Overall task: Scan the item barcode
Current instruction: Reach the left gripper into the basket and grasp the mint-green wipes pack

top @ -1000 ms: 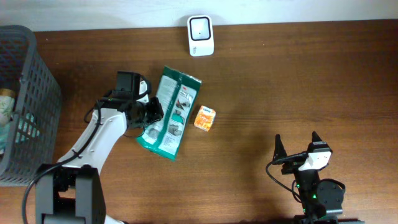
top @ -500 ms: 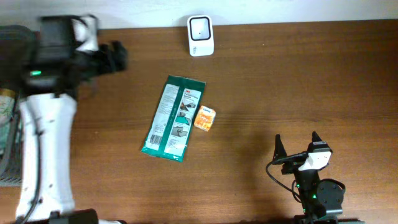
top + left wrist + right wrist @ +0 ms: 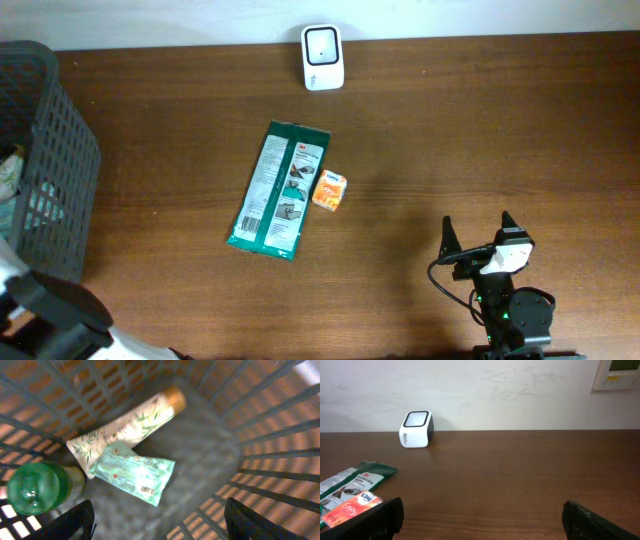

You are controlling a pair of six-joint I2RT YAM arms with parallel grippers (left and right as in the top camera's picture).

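Brown tabletop (image 3: 450, 120) holds a green packet (image 3: 277, 190) beside an orange box (image 3: 329, 190); left claw (image 3: 159, 512) gapes over the basket (image 3: 260, 435), right claw (image 3: 480, 515) gapes empty.

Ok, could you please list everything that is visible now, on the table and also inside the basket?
scanner: one, white, far edge of the table
flat packet: one, green, middle of the table
small box: one, orange, at the flat packet's edge
basket: one, grey, left end of the table
tube: one, cream with leaf print, lying in the basket
pouch: one, pale green, in the basket, beside the tube
round container: one, green, in the basket
table: one, dark brown
wall panel: one, white, on the wall
left gripper: one, black, open above the basket
right gripper: one, black, open, at the near edge
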